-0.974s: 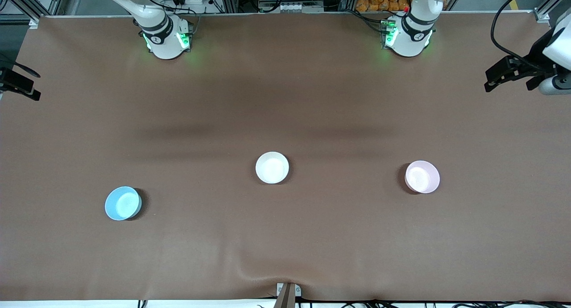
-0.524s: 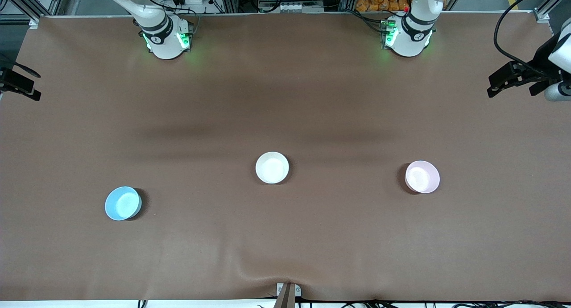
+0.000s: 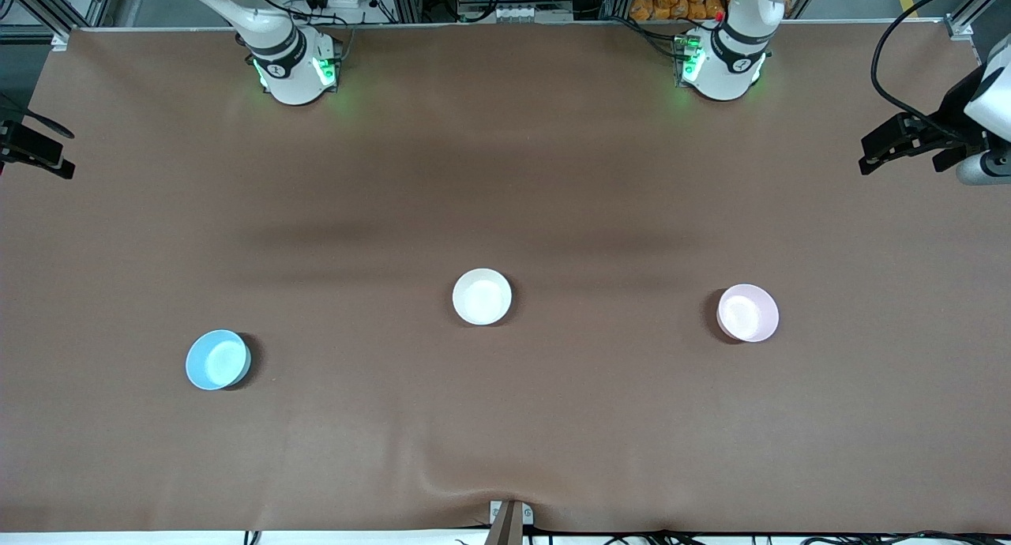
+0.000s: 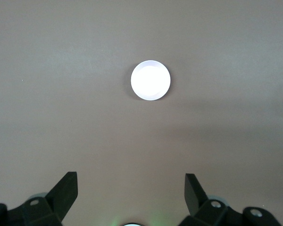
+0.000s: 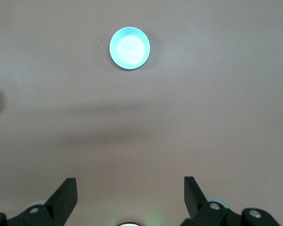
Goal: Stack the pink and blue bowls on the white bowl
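The white bowl (image 3: pixel 482 296) sits at the table's middle. The pale pink bowl (image 3: pixel 747 313) sits toward the left arm's end, and the sky-blue bowl (image 3: pixel 218 359) toward the right arm's end, a little nearer the front camera. All three stand apart. My left gripper (image 3: pixel 869 154) hangs open and empty high over the left arm's end; its wrist view (image 4: pixel 130 181) shows the pink bowl (image 4: pixel 150 80) far below, washed out. My right gripper (image 3: pixel 55 154) hangs open and empty over the right arm's end; its wrist view (image 5: pixel 130 183) shows the blue bowl (image 5: pixel 129 48).
The brown table cover (image 3: pixel 505 174) has a small wrinkle at its front edge (image 3: pixel 474 482). The two arm bases (image 3: pixel 296 71) (image 3: pixel 723 67) stand along the table's back edge. Nothing else stands on the table.
My left gripper has shifted slightly over its end of the table. The right gripper and the three bowls have not moved.
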`<action>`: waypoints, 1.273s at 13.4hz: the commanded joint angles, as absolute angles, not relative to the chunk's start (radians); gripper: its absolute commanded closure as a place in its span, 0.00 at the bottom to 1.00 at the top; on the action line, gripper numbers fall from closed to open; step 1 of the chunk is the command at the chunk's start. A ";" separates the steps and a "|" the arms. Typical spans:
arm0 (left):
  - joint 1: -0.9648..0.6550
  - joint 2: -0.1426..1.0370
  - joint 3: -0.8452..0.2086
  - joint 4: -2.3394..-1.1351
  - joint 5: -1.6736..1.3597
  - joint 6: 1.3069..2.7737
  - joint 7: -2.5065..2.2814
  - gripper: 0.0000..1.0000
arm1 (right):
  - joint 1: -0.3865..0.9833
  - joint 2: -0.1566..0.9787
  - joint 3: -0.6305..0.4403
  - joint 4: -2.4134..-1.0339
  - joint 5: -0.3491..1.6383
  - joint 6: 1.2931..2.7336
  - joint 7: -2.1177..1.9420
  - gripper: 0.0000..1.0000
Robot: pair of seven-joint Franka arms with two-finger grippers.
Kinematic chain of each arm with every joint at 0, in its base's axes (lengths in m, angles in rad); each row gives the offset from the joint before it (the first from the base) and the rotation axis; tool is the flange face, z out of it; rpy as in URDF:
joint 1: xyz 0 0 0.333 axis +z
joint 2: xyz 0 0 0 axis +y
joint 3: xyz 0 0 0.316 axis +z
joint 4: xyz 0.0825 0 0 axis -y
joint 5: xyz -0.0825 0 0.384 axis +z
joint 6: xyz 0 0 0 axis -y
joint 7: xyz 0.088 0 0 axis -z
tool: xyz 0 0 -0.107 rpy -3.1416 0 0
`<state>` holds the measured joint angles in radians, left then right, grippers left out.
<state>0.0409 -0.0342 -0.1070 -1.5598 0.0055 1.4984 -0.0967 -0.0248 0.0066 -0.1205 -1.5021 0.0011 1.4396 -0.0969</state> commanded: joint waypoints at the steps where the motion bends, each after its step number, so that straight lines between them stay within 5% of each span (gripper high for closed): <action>1: 0.043 -0.028 -0.109 -1.543 -0.005 1.480 -0.084 0.00 | -0.035 0.011 -0.110 -1.494 0.005 1.431 -0.100 0.00; 17: 0.044 -0.014 -0.114 -1.620 -0.009 1.551 -0.084 0.00 | -0.029 0.029 -0.109 -1.491 0.008 1.436 -0.098 0.00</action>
<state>0.0399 -0.0240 -0.1117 -1.6017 0.0055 1.5150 -0.0967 -0.0242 0.0239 -0.1123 -1.5038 0.0015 1.4391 -0.0970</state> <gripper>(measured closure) 0.000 0.000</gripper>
